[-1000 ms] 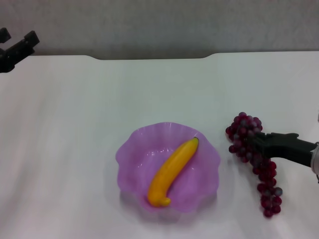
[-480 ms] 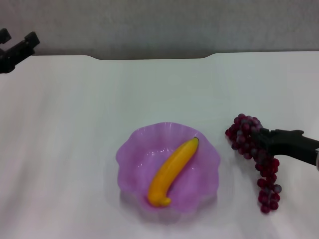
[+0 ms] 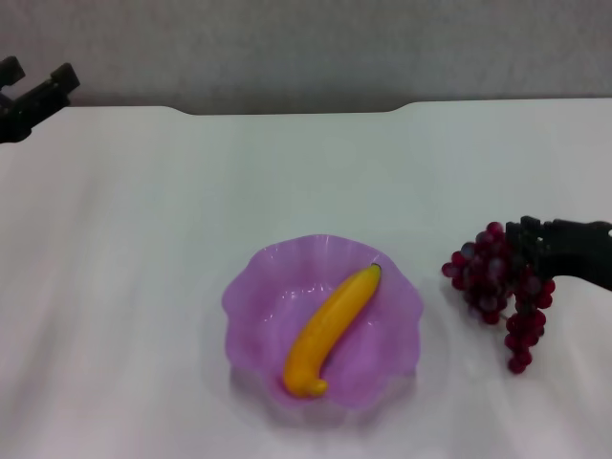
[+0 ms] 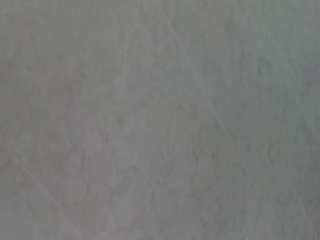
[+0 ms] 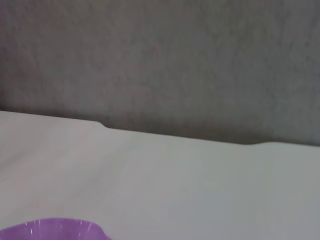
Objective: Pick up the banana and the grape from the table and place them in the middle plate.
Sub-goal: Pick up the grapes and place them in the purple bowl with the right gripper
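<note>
Grape bunch gripped by the right arm

Right gripper [image 3: 521,251] fingers clamp the grape [image 3: 497,287] near the worktop's [image 3: 191,210] right edge; banana [image 3: 333,327] lies in the middle plate [image 3: 253,296]. Left gripper [image 3: 33,96] parked far-left, fingers apart.

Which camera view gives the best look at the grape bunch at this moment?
The head view. It shows the whole grape bunch hanging from the right gripper, beside the middle plate. The right wrist view shows only a sliver of that plate's rim, the table and the wall, no grapes. The left wrist view shows only a plain grey surface.
</note>
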